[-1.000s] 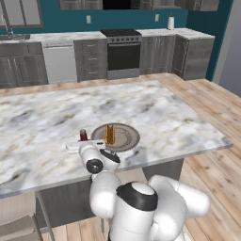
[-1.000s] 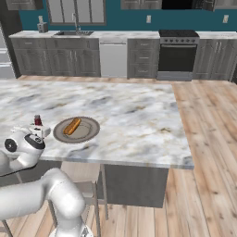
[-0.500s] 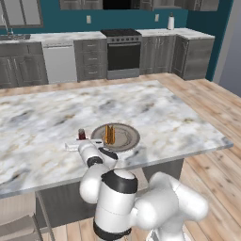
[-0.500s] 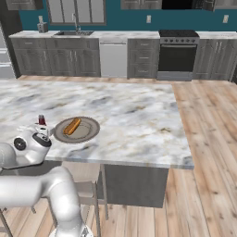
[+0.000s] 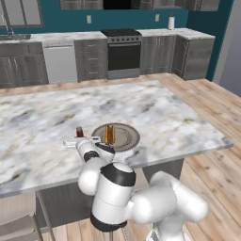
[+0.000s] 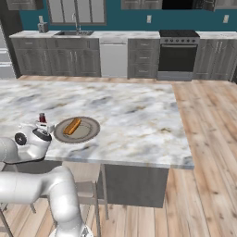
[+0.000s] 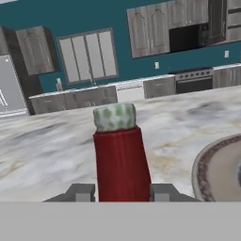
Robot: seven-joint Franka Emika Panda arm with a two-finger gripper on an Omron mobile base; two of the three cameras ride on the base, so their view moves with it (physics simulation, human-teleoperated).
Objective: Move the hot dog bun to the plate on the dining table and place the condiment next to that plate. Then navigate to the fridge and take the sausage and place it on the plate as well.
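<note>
- Two finger tips of the gripper (image 7: 120, 193) sit tight against either side of the condiment (image 7: 121, 157), holding it low on its body.
- Arm reaches forward and low from the base, hand level over the dining table (image 5: 179, 117) near its front edge.
- Condiment upright, cap up, long axis vertical, just left of the plate (image 6: 88, 132).
- Hot dog bun (image 6: 71, 126) lies on the plate, long axis slanting across it.
</note>
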